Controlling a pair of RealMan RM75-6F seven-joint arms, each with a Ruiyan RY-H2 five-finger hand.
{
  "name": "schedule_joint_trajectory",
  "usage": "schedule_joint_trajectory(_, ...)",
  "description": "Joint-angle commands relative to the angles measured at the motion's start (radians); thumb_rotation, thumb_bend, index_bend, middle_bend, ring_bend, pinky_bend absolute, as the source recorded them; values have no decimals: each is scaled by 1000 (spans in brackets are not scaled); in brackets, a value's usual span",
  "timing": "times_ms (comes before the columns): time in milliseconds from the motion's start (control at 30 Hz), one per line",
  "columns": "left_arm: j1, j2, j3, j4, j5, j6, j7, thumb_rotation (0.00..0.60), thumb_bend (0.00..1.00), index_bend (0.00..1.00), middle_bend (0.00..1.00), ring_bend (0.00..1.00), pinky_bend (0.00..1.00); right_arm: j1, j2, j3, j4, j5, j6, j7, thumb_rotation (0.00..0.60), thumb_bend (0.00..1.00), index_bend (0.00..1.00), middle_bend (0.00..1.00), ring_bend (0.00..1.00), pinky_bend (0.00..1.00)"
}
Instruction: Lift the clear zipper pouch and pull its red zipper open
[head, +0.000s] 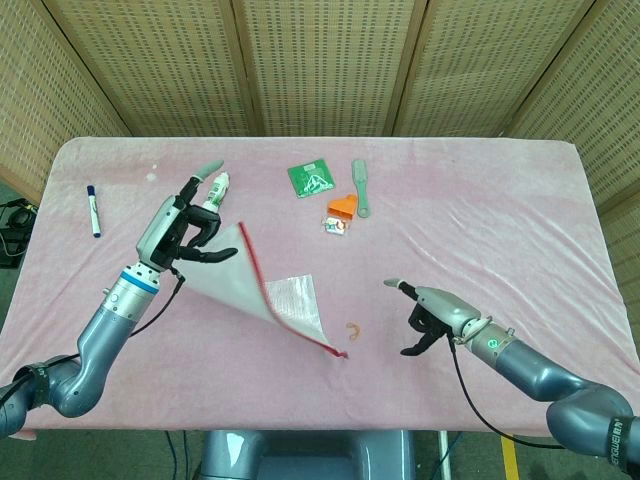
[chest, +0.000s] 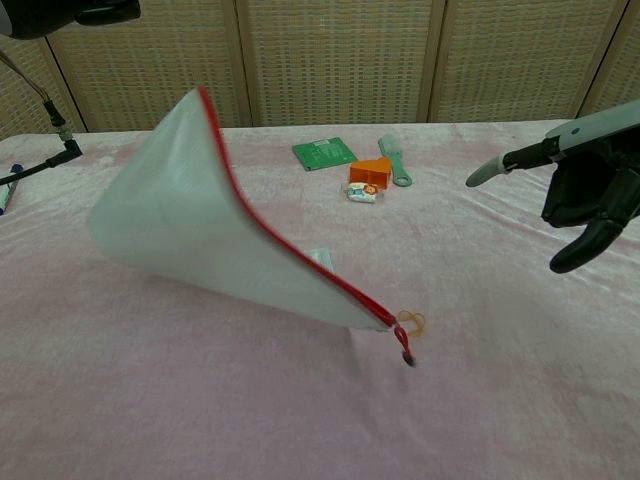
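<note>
The clear zipper pouch (head: 262, 293) (chest: 196, 233) stands tilted with its lower end on the pink table, its red zipper (head: 257, 272) (chest: 268, 232) running along the upper edge. The red zipper pull (head: 340, 352) (chest: 403, 351) lies loose at the low right end. My left hand (head: 186, 225) is open with fingers spread just left of the pouch's top corner; I see no grip on it. In the chest view only a dark bit of the left hand (chest: 60, 12) shows, apart from the pouch. My right hand (head: 427, 315) (chest: 585, 190) is open, fingers splayed, well right of the pull.
An orange rubber band (head: 352, 329) (chest: 412, 321) lies beside the pull. Further back are a green packet, an orange piece (head: 342, 207), a small packet (head: 336, 226) and a grey-green brush (head: 361, 187). A tube (head: 212, 190) and a blue marker (head: 92, 210) lie at the left.
</note>
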Motion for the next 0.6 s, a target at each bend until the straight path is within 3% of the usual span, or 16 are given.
schedule_joint_trajectory(33, 26, 45, 6, -12, 2, 36, 67, 600, 0, 0, 688, 635, 780, -38, 3, -36, 11, -63, 132, -119, 600, 0, 0, 951, 942, 1000)
schedule_joint_trajectory(133, 63, 97, 29, -22, 2, 67, 173, 600, 0, 0, 367, 320, 442, -101, -18, -55, 21, -123, 315, -223, 600, 0, 0, 783, 786, 913)
schedule_joint_trajectory(200, 92, 131, 54, -27, -3, 89, 279, 600, 0, 0, 106, 78, 194, -144, -36, -66, 40, -170, 427, -282, 600, 0, 0, 523, 525, 643)
schedule_joint_trajectory(267, 154, 191, 102, -71, -31, 136, 500, 600, 0, 0, 7, 1, 56, -223, -64, -96, 80, -251, 602, -383, 600, 0, 0, 261, 235, 375)
schedule_joint_trajectory(300, 175, 205, 114, -97, -50, 159, 577, 600, 0, 0, 0, 0, 16, -247, -77, -104, 92, -270, 650, -402, 600, 0, 0, 133, 101, 249)
schedule_joint_trajectory(400, 252, 245, 160, -181, -95, 254, 802, 600, 0, 0, 0, 0, 0, -321, -108, -129, 138, -336, 784, -415, 600, 0, 0, 0, 0, 60)
schedule_joint_trajectory(600, 375, 266, 250, -261, -61, 397, 977, 600, 0, 0, 0, 0, 0, -427, -151, -164, 210, -424, 956, -380, 600, 0, 0, 0, 0, 0)
